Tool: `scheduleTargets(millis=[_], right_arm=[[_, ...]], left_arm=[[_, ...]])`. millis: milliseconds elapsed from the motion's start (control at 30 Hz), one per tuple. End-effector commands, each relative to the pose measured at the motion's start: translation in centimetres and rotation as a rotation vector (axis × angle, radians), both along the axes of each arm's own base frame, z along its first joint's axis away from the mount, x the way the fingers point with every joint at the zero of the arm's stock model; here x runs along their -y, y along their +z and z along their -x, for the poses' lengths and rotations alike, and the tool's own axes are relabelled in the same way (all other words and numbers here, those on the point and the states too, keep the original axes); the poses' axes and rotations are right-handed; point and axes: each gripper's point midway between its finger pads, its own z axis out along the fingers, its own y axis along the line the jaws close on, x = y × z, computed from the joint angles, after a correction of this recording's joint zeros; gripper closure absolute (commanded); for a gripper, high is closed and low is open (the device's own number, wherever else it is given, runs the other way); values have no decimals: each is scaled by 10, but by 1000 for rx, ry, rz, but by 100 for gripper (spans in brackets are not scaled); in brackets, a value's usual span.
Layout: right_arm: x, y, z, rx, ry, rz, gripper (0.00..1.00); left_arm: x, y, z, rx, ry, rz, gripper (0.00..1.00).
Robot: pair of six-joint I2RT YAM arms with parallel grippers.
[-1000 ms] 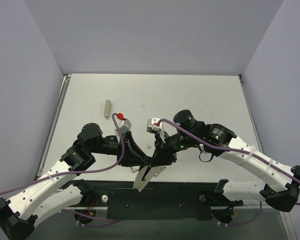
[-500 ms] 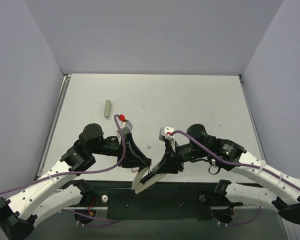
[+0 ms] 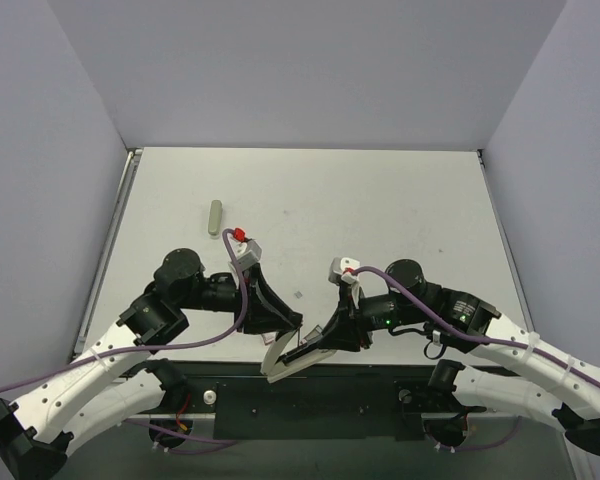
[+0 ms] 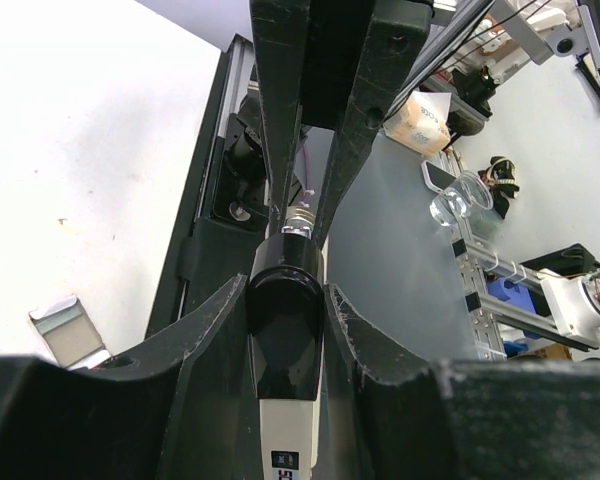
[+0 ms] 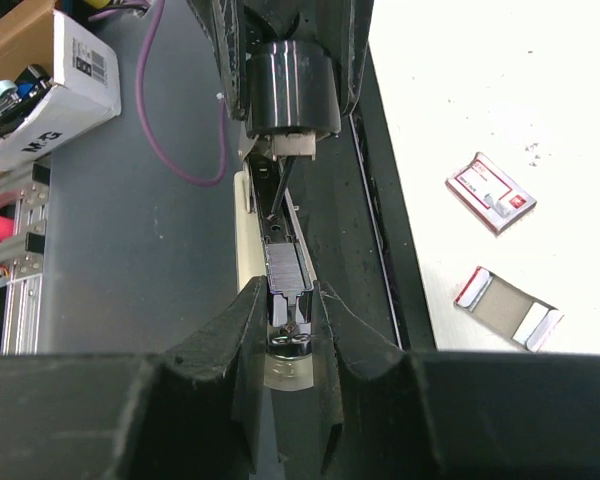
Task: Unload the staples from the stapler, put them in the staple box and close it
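Observation:
The stapler [image 3: 280,358], cream-white with a black end, hangs open over the table's near edge, held between both grippers. My left gripper [image 3: 286,334] is shut on its black end [image 4: 285,310], with the cream body [image 4: 285,425] running toward the camera. My right gripper [image 3: 316,349] is shut on the tip of the open metal magazine [image 5: 285,335]. A silvery block of staples [image 5: 283,268] lies in the magazine channel just beyond my right gripper [image 5: 285,300]. The black end [image 5: 290,90] and the left fingers [image 5: 220,40] show at the top of the right wrist view.
A red-and-white box [image 5: 490,192] and a small grey box [image 5: 507,308] lie on the table near the front edge; the grey box also shows in the left wrist view [image 4: 68,330]. A grey-green bar [image 3: 214,216] lies at the far left. A black rail [image 3: 380,385] runs below the grippers.
My right gripper has drawn back toward the near edge and to the right, and the stapler's lower part has swung with it. My left gripper has barely moved.

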Motion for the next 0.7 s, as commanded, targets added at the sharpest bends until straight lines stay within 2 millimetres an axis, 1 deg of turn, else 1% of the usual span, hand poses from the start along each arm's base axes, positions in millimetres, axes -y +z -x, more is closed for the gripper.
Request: scheduleTargets(millis=[0, 33, 67, 100, 133, 267, 300, 333, 367, 400, 433, 467, 500, 567, 667], right_arm=[[-3, -1, -8, 11, -49, 7, 92], [-3, -1, -9, 14, -53, 8, 90], [-3, 3, -10, 22, -60, 2, 82], [-2, 3, -12, 26, -69, 4, 76], [-2, 5, -17, 40, -97, 5, 67], [4, 14, -26, 80, -148, 3, 54], [5, 15, -27, 87, -151, 7, 52], [6, 20, -27, 95, -152, 2, 50], [8, 19, -29, 103, -163, 14, 50], [9, 25, -30, 118, -168, 7, 49], [12, 24, -33, 125, -186, 22, 48], [15, 31, -35, 146, -202, 15, 48], [18, 33, -40, 159, -228, 19, 47], [22, 50, -47, 200, -275, -2, 45], [29, 63, -62, 232, -371, -6, 45]], left_arm=[[5, 50, -5, 117, 11, 142, 100], [6, 48, -7, 111, 11, 138, 100], [7, 45, -8, 105, 14, 132, 100], [7, 45, -9, 105, 16, 131, 100], [8, 42, -11, 100, 19, 123, 100], [12, 32, -18, 93, 31, 82, 100], [13, 32, -18, 91, 27, 80, 100], [13, 32, -19, 89, 28, 80, 100], [14, 32, -20, 90, 31, 81, 100], [15, 31, -21, 85, 34, 78, 100], [15, 31, -23, 85, 40, 74, 100], [16, 31, -24, 88, 45, 71, 100], [16, 30, -27, 82, 63, 61, 100], [17, 29, -32, 84, 79, 50, 100], [18, 28, -40, 93, 117, 40, 100]])
